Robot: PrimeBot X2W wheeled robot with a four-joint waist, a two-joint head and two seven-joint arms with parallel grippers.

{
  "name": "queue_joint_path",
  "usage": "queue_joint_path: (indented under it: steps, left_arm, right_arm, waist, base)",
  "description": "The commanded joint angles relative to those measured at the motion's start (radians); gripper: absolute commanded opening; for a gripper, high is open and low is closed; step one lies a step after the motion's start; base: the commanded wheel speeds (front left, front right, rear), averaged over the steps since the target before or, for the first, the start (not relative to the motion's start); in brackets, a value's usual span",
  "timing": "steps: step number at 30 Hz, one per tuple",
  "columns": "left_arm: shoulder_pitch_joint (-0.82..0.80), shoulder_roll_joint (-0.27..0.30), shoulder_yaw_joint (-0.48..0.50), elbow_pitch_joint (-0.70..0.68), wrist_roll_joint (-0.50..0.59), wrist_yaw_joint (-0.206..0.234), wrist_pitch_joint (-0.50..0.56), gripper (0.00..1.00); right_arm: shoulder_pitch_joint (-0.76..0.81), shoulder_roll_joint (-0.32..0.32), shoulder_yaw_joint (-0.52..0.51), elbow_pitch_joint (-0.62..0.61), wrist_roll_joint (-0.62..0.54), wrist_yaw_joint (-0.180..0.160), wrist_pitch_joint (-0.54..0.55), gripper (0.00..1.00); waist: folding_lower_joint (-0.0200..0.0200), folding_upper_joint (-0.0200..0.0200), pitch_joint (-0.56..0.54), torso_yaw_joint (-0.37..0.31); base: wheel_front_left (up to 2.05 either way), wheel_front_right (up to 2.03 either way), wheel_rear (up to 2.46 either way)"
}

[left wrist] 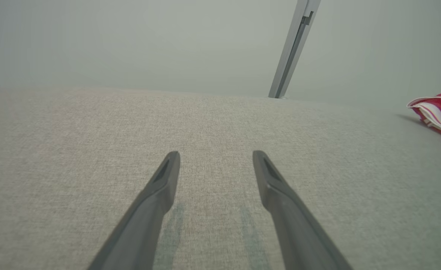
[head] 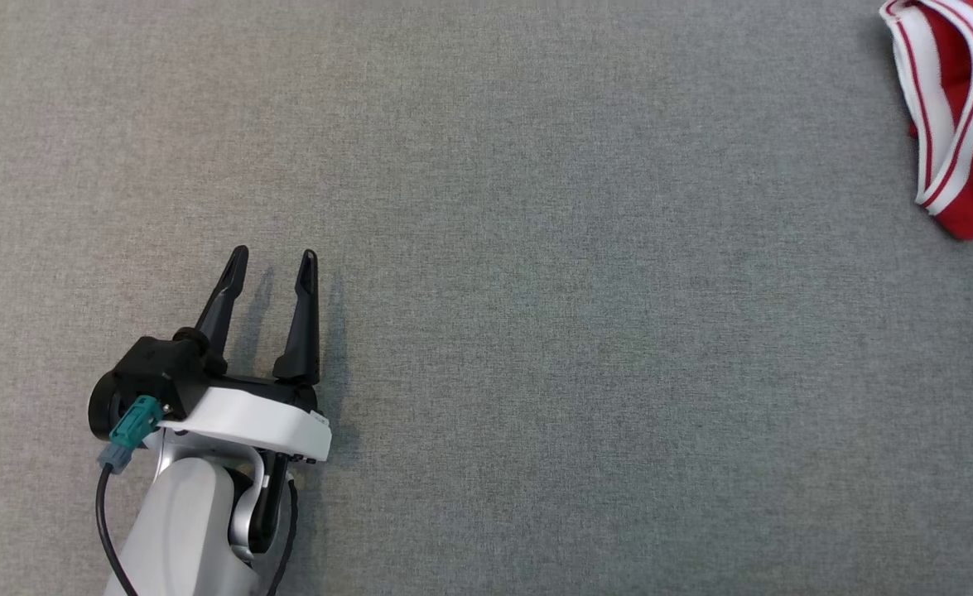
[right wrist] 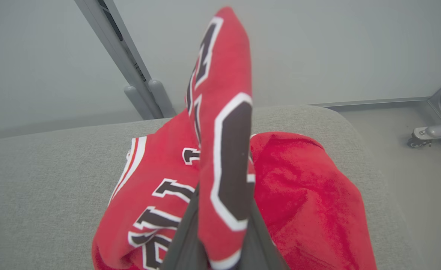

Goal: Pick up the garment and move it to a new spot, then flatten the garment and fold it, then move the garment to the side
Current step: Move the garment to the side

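The right pincer (right wrist: pixel 224 243) is clamping the jersey (right wrist: pixel 299 187).
A fold is rising between its fingers (right wrist: pixel 182 247); the left pincer (head: pixel 275 257) is standing spread, jersey well to its right.

Bare lab-like room: grey fabric worktop (head: pixel 536 331), aluminium frame post (left wrist: pixel 293 48), castor (right wrist: pixel 417 140).

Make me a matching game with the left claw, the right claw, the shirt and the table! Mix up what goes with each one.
Things:
1. left claw
2. right claw
3. shirt
4. table

Matches:
A. red with white trim
B. open, holding nothing
C. grey fabric top
D. shut on a raised fold of cloth

Pairs: 1-B, 2-D, 3-A, 4-C
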Motion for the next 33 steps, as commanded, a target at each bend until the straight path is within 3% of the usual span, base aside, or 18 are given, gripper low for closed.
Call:
queue_joint_path:
  steps: [1, 4, 6, 8, 9, 10, 11, 20, 27, 33]
  left_arm:
    - [-0.019, 0.008, 0.001, 0.000, 0.005, 0.001, -0.001, 1.00]
    - [-0.022, 0.010, 0.000, -0.002, 0.006, 0.002, -0.001, 1.00]
    - [-0.024, 0.013, 0.000, -0.002, 0.006, 0.003, -0.001, 1.00]
    - [-0.032, 0.015, -0.002, -0.003, 0.009, 0.005, -0.001, 1.00]
    - [-0.036, 0.016, -0.003, -0.003, 0.010, 0.007, -0.001, 1.00]
    - [-0.038, 0.018, -0.004, -0.002, 0.010, 0.008, -0.001, 1.00]
    - [-0.040, 0.020, -0.004, -0.002, 0.011, 0.009, 0.000, 1.00]
    - [-0.031, 0.033, -0.012, 0.008, 0.005, 0.013, 0.004, 1.00]
    - [0.012, 0.035, -0.006, 0.039, -0.016, 0.005, 0.001, 1.00]
    - [0.055, 0.037, 0.006, 0.049, -0.032, 0.006, -0.001, 1.00]
  right_arm:
    - [-0.024, -0.012, 0.006, 0.028, -0.021, 0.000, -0.020, 0.00]
    - [-0.062, -0.022, 0.032, 0.092, -0.086, 0.000, -0.058, 0.00]
    - [-0.092, -0.014, 0.043, 0.148, -0.127, 0.000, -0.087, 0.12]
    - [-0.121, 0.000, 0.046, 0.218, -0.163, 0.000, -0.107, 0.37]
    - [-0.136, 0.009, 0.045, 0.251, -0.181, 0.000, -0.119, 0.45]
    - [-0.151, 0.018, 0.049, 0.282, -0.204, 0.000, -0.134, 0.68]
    - [-0.167, 0.030, 0.048, 0.313, -0.217, 0.000, -0.151, 1.00]
    - [-0.241, 0.112, 0.053, 0.548, -0.384, 0.000, -0.306, 1.00]
    - [-0.203, 0.174, 0.022, 0.555, -0.455, 0.000, -0.395, 1.00]
    - [-0.162, 0.239, 0.020, 0.520, -0.444, 0.000, -0.468, 1.00]
  waist:
    - [0.0000, 0.0000, 0.010, 0.000]
    - [0.0000, 0.0000, 0.024, -0.001]
    - [0.0000, 0.0000, 0.033, -0.003]
    - [0.0000, 0.0000, 0.041, -0.004]
    - [0.0000, 0.0000, 0.044, -0.005]
    - [0.0000, 0.0000, 0.046, -0.006]
    - [0.0000, 0.0000, 0.048, -0.007]
    - [0.0000, 0.0000, 0.005, -0.028]
    - [0.0000, 0.0000, -0.117, -0.077]
    - [0.0000, 0.0000, -0.235, -0.123]
  base:
    - [0.00, 0.00, 0.00]
    - [0.00, 0.00, 0.00]
    - [0.00, 0.00, 0.00]
    - [0.00, 0.00, 0.00]
    - [0.00, 0.00, 0.00]
    - [0.00, 0.00, 0.00]
    - [0.00, 0.00, 0.00]
    - [0.00, 0.00, 0.00]
    - [0.00, 0.00, 0.00]
    - [0.00, 0.00, 0.00]
